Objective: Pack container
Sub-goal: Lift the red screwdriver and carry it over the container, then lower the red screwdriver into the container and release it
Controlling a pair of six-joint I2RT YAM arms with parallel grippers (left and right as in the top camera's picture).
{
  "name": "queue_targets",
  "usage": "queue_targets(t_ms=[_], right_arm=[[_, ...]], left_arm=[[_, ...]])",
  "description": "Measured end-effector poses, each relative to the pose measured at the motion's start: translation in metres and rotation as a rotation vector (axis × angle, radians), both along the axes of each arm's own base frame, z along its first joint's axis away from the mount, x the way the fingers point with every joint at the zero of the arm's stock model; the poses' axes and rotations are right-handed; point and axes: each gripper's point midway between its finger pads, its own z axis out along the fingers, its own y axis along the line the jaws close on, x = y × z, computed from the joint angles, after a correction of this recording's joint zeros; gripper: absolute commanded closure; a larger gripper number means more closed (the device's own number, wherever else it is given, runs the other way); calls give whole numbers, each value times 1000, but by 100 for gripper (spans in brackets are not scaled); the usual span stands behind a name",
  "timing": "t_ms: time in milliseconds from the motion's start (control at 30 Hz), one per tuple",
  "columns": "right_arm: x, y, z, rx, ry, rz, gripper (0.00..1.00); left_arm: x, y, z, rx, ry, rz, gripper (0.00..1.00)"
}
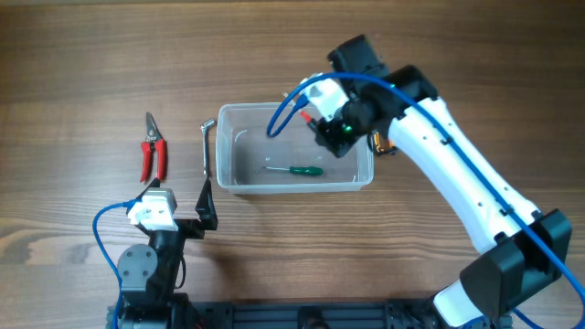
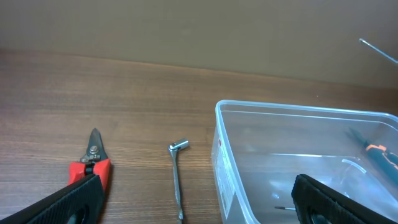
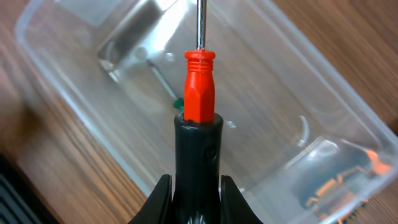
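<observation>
We logged the container [image 1: 274, 186] directly beneath the right claw [image 3: 198, 193], its long axis slanting across that claw's line. The claw pinched a red-handled screwdriver [image 3: 199, 87], shaft pointing ahead over it. We judged the left claw [image 2: 199, 208], spread wide beside the near left corner, the one farther from the container.

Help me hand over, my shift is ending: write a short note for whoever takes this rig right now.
Left gripper: open and empty, raised by the container's left front corner.
Right gripper: shut on the red-and-black screwdriver, held above the container with the shaft pointing into it.
Done: the green-handled screwdriver lies inside the container.
Left: release the held screwdriver into the container, then probably pack the red pruners and the L-shaped wrench, both on the table left of it.
</observation>
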Motion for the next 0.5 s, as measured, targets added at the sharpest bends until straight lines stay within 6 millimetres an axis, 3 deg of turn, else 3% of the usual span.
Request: queue_targets(t_ms=[133, 267, 500], right_arm=[[-7, 11, -3, -17, -32, 96, 96], [1, 10, -13, -54, -102, 160, 95], [13, 6, -52, -118, -217, 299, 96]], left_arm=[[0, 0, 0, 0, 0, 0, 0], [0, 0, 0, 0, 0, 0, 0], [0, 0, 0, 0, 0, 0, 0]])
